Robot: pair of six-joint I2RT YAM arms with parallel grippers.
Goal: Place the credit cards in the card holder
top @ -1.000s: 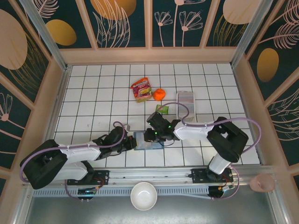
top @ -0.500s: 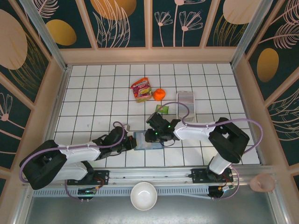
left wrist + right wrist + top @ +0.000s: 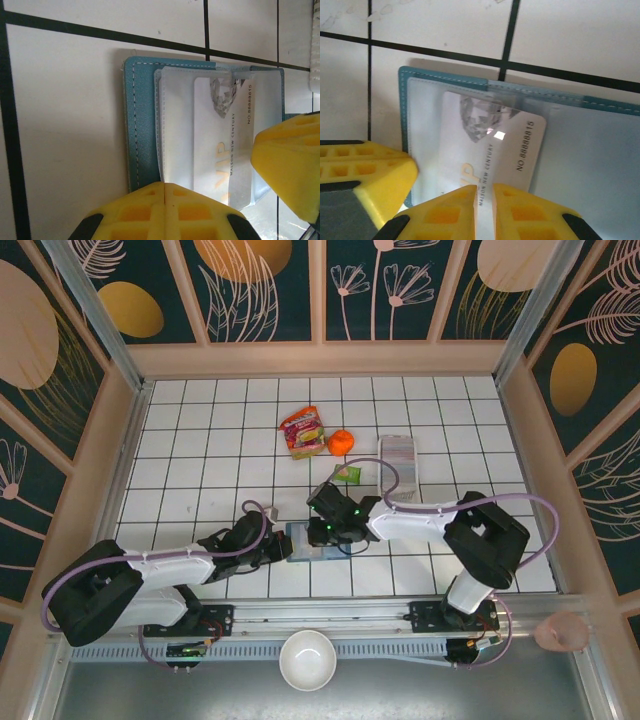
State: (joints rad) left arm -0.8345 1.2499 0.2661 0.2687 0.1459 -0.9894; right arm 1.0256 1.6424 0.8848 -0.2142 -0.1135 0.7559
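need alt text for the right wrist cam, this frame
White VIP card with a diamond print lies on the open teal card holder, partly under its clear sleeve. The right gripper meets the card's near edge, yellow pads almost together; another yellow pad intrudes at lower left.

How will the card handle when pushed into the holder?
The card looks thin, flat and glossy, so probably stiff but slippery in the right gripper. The holder has a clear sleeve that looks soft and may buckle; the shut left gripper at its edge likely steadies it.
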